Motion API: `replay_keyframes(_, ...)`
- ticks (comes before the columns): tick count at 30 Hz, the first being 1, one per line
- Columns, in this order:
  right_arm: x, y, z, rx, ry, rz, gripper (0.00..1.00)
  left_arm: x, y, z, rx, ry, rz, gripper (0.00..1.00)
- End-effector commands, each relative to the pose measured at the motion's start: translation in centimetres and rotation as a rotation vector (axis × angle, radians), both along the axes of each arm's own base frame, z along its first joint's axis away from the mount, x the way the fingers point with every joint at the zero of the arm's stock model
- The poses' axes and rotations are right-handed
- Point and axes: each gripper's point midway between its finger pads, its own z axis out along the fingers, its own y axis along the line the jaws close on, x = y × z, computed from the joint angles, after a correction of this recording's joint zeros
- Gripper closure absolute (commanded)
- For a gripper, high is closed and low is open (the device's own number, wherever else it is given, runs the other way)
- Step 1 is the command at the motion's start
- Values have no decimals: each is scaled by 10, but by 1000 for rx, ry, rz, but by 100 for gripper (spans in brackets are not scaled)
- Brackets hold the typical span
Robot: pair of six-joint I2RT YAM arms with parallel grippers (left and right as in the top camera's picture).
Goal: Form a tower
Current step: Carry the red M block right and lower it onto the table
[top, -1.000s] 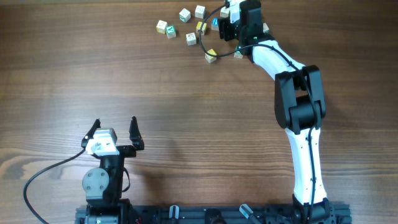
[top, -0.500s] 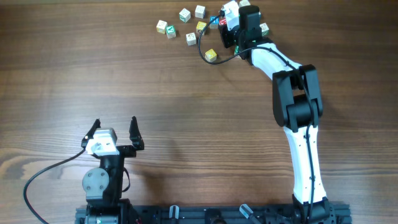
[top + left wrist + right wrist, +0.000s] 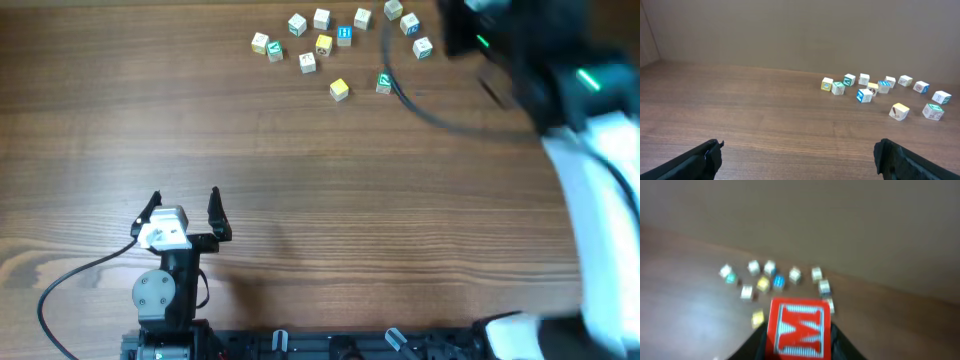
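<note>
Red M cube pinched in blurred right claw (tips cropped), left claw agape

The scattered cubes lay in a loose band at the far side of the table, each resting singly on it; two cubes sat nearer than the rest, apart from each other; the left gripper stood by the near edge, left, well apart from them; the right arm hung high on the right; the held cube sat between the fingers of the right gripper, above the table, with the band beyond it.
</note>
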Motion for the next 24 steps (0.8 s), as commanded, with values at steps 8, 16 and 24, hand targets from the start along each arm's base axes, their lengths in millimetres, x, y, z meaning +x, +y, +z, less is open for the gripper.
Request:
replay_keyframes(8,-149,-44,-102,71,515,-244,73,0,-2,-1,18,0,-13,0)
replay_keyframes(16,-109,-30,-305,260,612,-450,70,0,-2,-1,18,0,-13,0)
replay_keyframes(24,-116,-57,-399,156,664,-621,70,0,-2,-1,18,0,-13,0)
